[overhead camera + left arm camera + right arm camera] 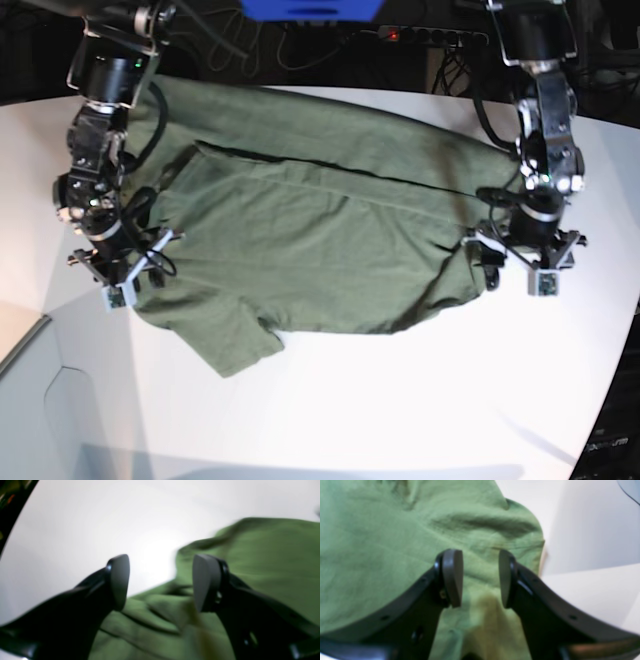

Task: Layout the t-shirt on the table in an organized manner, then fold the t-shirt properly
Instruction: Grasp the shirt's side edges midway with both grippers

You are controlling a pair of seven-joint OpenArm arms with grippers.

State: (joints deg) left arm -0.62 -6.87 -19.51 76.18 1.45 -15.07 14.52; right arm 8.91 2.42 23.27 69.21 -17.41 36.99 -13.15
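The olive-green t-shirt [320,230] lies spread across the white table [400,400], its upper part folded over along a long crease and one sleeve pointing toward the front left. My right gripper [125,262] hangs over the shirt's left edge. In the right wrist view it [480,578] is open above wrinkled shirt cloth [382,542], with nothing pinched. My left gripper [515,255] is at the shirt's right edge. The left wrist view shows it [161,582] open, with the shirt [262,562] below and to the right and bare table [75,530] beyond.
A power strip with cables [430,35] and a blue object [310,8] sit behind the table's far edge. The table's curved edge [15,502] shows dark at the upper left of the left wrist view. A seam [30,340] runs along the front left.
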